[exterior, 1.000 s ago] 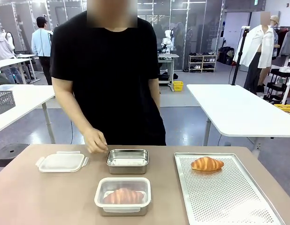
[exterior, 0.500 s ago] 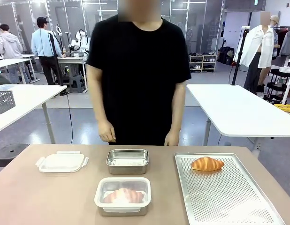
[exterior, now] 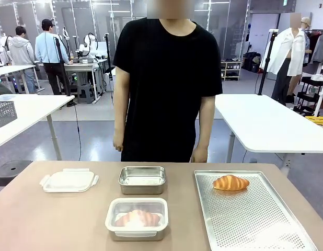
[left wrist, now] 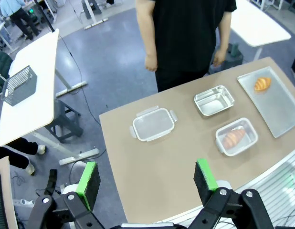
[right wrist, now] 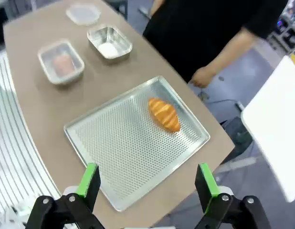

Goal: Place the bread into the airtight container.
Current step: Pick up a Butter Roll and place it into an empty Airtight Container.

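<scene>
Gaping left pincer [left wrist: 146, 177], right pincer [right wrist: 147, 181] likewise, bread [right wrist: 164, 114] on tray [right wrist: 119, 143]

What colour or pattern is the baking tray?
Silver metal tray, covered in small holes; best in the right wrist view.

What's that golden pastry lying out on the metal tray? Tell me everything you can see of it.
The croissant is golden-orange with darker ridged bands across its back and tapered ends. It looks baked and whole. It lies flat, its length running side to side, on the far part of the perforated metal tray, on the person's side of the table. It rests on the tray alone, and nothing else touches it.
</scene>
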